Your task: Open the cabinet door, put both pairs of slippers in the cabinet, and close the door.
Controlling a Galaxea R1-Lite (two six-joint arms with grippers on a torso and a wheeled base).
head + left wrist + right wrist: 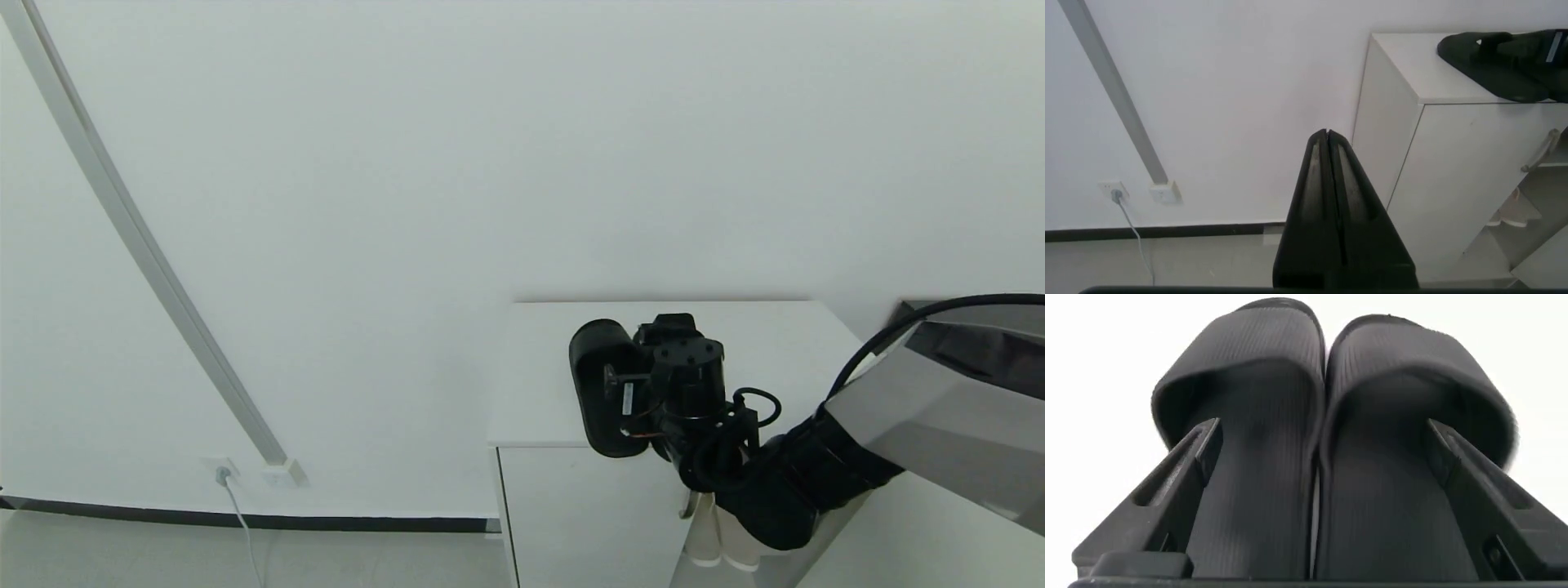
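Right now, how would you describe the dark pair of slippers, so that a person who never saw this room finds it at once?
Find the white cabinet against the white wall. At the level of its top, the right gripper has a pair of slippers side by side between its open jaws. This pair is black and ribbed, while the other pair, inside the cabinet, is pale.

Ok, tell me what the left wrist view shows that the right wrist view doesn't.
Left wrist only: the shut left tool, the white cabinet, a pale pair of slippers on a shelf inside, the wall socket. Right wrist only: ribbed straps close up, fingers on either side. Both: the black slippers at the right tool.
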